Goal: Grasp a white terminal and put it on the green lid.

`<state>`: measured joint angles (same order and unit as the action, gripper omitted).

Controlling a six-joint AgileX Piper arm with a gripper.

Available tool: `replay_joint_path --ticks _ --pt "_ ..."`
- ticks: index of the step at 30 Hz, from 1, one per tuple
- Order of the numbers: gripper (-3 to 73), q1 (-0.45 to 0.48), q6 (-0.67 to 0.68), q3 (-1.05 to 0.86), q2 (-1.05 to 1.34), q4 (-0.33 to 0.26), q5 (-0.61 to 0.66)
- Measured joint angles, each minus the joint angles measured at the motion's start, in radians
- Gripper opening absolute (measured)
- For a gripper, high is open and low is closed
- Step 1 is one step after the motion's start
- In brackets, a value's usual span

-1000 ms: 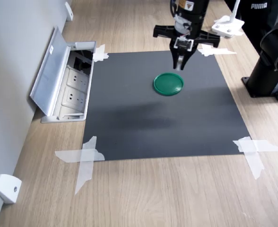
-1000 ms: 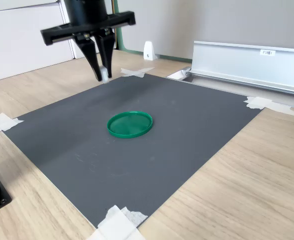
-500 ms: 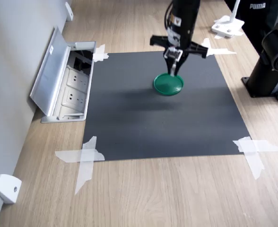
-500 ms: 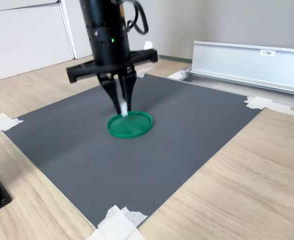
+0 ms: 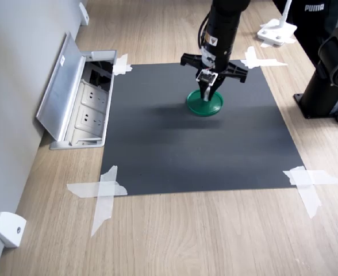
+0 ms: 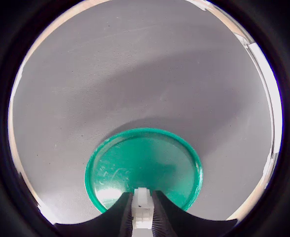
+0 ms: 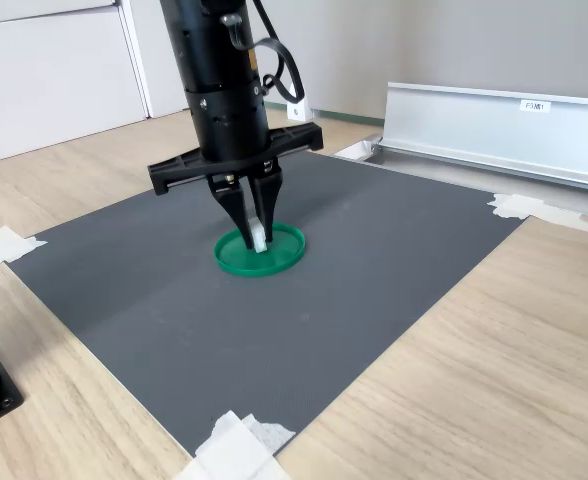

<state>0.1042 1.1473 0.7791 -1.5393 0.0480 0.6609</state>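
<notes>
The gripper (image 5: 208, 93) points straight down over the green lid (image 5: 204, 103), its tips low above the disc. The lid lies on the dark mat (image 5: 192, 129), toward the mat's one o'clock.

There was one green lid (image 5: 204, 103), one white terminal (image 7: 258, 239), one gripper (image 7: 255, 238) and one dark mat (image 5: 186, 149). Four taped corners (image 5: 103, 192) showed in the first exterior view. One open socket box (image 5: 80, 98) sat at the first exterior view's left.
</notes>
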Motion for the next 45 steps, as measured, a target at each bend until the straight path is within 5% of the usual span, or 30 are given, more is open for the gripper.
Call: replay_joint_path --ticks 4,14,20,23,26,31,35,45 --pt "16.6 0.000 -0.024 0.000 -0.001 0.007 0.001" --pt "59.3 0.000 -0.041 0.021 0.016 -0.018 -0.010" --pt "63.4 0.000 -0.045 0.021 0.149 -0.089 -0.028" --pt "60.1 0.000 -0.045 0.021 0.245 -0.162 -0.043" --pt "48.9 0.000 -0.047 0.021 0.349 -0.265 -0.045" --pt "16.1 0.000 -0.127 0.013 0.502 -0.374 -0.054" --pt "1.5 0.000 -0.267 -0.028 0.637 -0.379 -0.135" --pt "-0.5 0.000 -0.684 -0.257 0.987 -0.288 -0.314"
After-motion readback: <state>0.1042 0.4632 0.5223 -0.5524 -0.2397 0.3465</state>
